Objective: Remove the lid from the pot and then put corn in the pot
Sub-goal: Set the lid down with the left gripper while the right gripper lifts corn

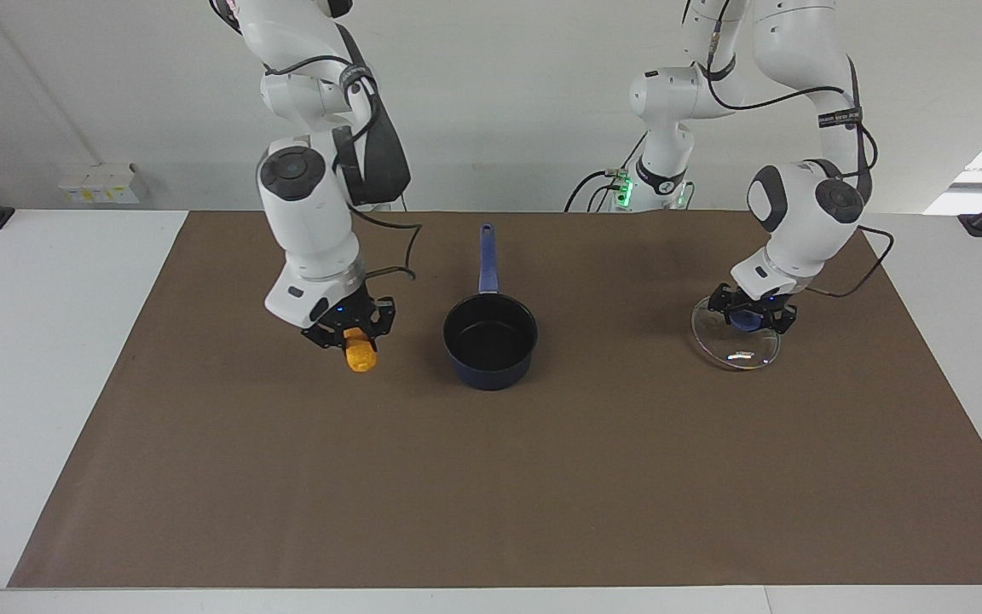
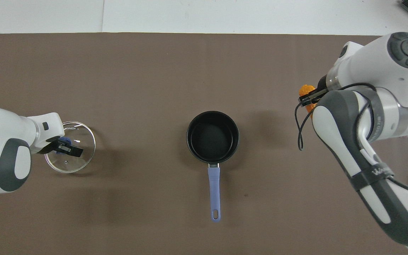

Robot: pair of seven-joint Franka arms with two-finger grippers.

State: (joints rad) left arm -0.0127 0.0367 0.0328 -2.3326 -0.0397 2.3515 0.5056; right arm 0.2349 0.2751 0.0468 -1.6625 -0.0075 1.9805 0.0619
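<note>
The pot (image 1: pixel 490 341) stands open at the middle of the brown mat (image 1: pixel 491 477) on the bench (image 1: pixel 39 341), its black inside bare and its long handle pointing toward the robots; everything else is best placed from it.

The right tool (image 1: pixel 352 334) is clamped on the corn (image 1: pixel 360 356), which lies level across the fingertips, up in the air over the mat just beside the pot on the right arm's side, not yet over the rim; holding the cob by its middle leaves both ends free, so I judge it can go straight down into the pot once the tool parts. The overhead view shows both ends of the corn (image 2: pixel 307 92), either side of the fingers.

The left tool (image 1: pixel 752 315) is clamped on the blue knob of the lid (image 1: pixel 735 343), well apart from the pot toward the left arm's end; the glass disc looks low over the mat or just touching it, and I cannot tell which. Taking it by the knob keeps the glass level, and carrying it that far aside leaves the pot mouth clear for the other arm.

So the lid step looks done bar the release; the corn has a short sideways carry left; the risk I see is the cob clipping the rim if it travels too low.
</note>
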